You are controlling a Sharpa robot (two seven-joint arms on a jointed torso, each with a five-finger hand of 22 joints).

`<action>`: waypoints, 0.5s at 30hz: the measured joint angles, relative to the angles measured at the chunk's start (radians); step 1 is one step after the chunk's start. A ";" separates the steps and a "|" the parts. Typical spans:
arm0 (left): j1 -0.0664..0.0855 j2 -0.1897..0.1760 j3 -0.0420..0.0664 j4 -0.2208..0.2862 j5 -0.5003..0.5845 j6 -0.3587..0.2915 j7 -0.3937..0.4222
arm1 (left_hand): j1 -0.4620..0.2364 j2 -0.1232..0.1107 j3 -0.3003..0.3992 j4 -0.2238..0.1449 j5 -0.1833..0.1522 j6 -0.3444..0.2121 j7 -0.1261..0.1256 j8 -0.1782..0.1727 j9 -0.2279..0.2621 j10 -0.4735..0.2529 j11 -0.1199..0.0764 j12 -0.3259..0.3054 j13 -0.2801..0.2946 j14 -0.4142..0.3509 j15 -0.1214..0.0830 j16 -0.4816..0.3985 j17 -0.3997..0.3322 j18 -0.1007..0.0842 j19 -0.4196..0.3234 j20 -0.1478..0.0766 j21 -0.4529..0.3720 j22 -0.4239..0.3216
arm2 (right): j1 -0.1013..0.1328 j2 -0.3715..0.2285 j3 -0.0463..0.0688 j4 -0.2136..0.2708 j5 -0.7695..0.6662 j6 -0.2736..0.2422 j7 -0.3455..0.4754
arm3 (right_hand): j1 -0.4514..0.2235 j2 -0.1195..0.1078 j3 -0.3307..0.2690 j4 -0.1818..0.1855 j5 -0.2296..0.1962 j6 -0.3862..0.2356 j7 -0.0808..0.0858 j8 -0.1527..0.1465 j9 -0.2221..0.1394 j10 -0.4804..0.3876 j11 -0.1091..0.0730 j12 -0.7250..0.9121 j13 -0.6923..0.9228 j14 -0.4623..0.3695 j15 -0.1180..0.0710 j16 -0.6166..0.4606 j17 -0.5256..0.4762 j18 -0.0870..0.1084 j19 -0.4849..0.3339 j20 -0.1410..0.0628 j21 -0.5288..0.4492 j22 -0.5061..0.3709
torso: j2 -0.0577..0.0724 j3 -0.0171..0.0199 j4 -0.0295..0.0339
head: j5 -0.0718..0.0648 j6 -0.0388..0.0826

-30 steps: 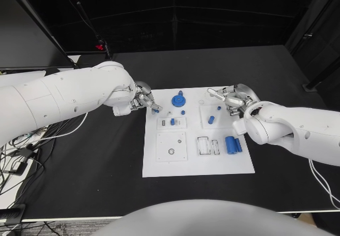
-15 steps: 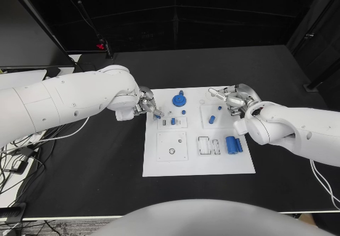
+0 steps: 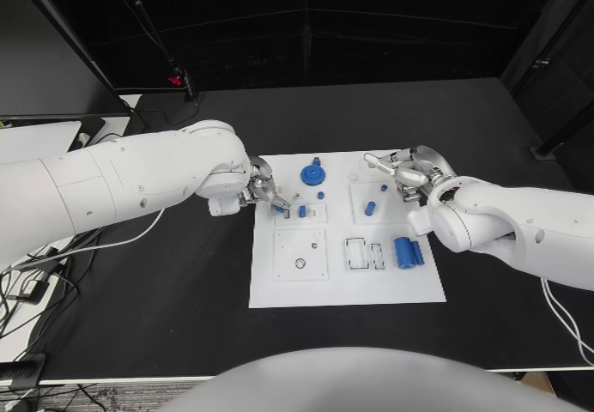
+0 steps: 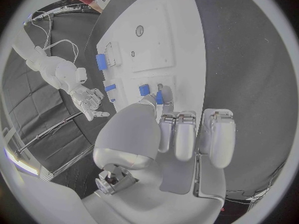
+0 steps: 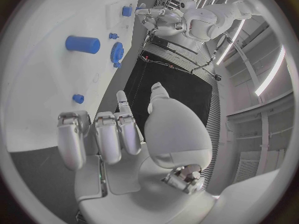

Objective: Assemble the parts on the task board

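Note:
The white task board (image 3: 372, 283) lies mid-table. My left hand (image 3: 263, 194) hovers over the board's left edge and pinches a small blue part (image 4: 159, 97) between thumb and a fingertip, close beside a blue peg (image 3: 301, 211) standing in the board. My right hand (image 3: 405, 175) hangs over the far right corner with its fingers spread, holding nothing. A blue gear (image 3: 313, 177) sits at the far middle of the board. A short blue piece (image 3: 370, 207) lies near my right hand. A blue cylinder (image 3: 403, 251) lies toward the right edge, also seen from the right wrist (image 5: 82, 44).
A white square block (image 3: 301, 255) with a round hole sits on the board's near left. An open rectangular slot (image 3: 356, 255) lies beside the cylinder. Cables (image 3: 37, 266) trail off the table's left side. Black table (image 3: 161, 326) surrounds the board.
My left hand has moved a little nearer and rightward along the board's left edge, carrying the small blue part toward the standing peg. My right hand has stayed put.

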 measured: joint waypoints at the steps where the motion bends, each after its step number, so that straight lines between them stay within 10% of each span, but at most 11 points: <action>1: 0.000 0.002 0.000 -0.002 0.000 0.000 0.000 | 0.000 0.000 0.000 0.000 0.000 0.000 0.000 0.000 0.000 0.000 0.000 0.001 0.000 0.000 0.000 0.000 0.000 0.000 0.000 0.000 0.000 0.000 | 0.000 0.000 0.000 0.000 0.000 0.000 0.000 | 0.000 0.000 0.000 0.000 0.000 0.000 0.000 0.000 0.000 0.000 0.000 0.000 0.000 0.000 0.000 0.000 0.000 0.000 0.000 0.000 0.000 0.000 | 0.000 -0.0002 0.0000 | 0.000 0.000; 15: -0.015 0.030 0.000 -0.032 -0.007 0.002 0.000 | -0.001 0.001 0.006 0.000 0.000 -0.002 0.002 0.000 0.001 0.000 0.000 -0.003 0.000 -0.001 0.001 0.000 0.000 0.000 0.000 0.000 0.000 0.000 | 0.000 0.001 0.000 0.000 0.000 0.000 0.000 | 0.000 0.000 0.000 0.000 0.000 0.000 0.000 0.000 0.000 0.000 0.000 0.000 0.000 0.000 0.000 0.000 0.000 0.000 0.000 0.000 0.000 0.000 | 0.000 -0.0002 0.0010 | 0.000 -0.007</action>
